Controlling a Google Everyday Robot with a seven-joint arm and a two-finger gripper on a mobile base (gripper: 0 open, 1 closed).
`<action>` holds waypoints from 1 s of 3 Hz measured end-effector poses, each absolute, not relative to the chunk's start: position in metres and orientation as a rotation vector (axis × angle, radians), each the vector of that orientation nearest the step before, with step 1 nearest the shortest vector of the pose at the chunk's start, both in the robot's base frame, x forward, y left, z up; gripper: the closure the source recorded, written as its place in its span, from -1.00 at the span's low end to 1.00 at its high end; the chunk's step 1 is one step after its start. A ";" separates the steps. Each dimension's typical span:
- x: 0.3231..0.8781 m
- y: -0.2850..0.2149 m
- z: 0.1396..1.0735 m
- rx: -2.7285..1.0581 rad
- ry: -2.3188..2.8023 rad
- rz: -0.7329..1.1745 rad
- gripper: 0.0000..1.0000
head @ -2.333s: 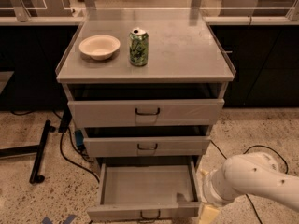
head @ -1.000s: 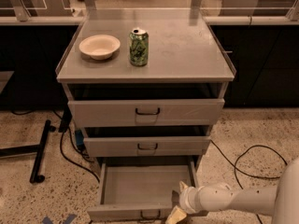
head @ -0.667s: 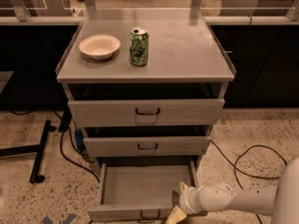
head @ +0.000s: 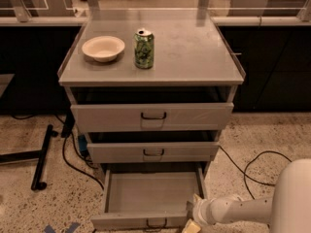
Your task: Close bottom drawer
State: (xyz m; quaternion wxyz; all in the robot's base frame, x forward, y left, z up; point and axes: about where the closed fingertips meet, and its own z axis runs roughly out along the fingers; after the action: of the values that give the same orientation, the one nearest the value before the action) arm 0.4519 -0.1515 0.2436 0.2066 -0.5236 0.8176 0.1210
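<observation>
I count one bench (head: pixel 194 57) with three drawers: one top drawer (head: pixel 194 116), one middle drawer (head: pixel 116 152), one bottom drawer (head: pixel 146 193). On the bench I see one bowl (head: pixel 103 48) and one can (head: pixel 144 48). One claw (head: pixel 192 217), low by the bottom drawer's front right corner. Two cables (head: pixel 232 160) on the floor, one each side. One black stand (head: pixel 41 157) lies at left.

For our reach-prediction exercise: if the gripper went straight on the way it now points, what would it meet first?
Probably the bottom drawer: the gripper sits at its front right corner, pointing left at it; depth is unclear.
</observation>
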 end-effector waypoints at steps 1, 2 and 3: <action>0.424 -0.175 0.203 -1.464 2.300 0.362 -0.60; 0.397 -0.196 0.192 -1.435 2.299 0.383 -0.15; 0.397 -0.196 0.198 -1.435 2.299 0.383 0.33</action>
State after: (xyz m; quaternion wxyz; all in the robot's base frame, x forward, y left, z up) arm 0.3970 -0.1961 0.1984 0.2010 -0.5135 0.8229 0.1372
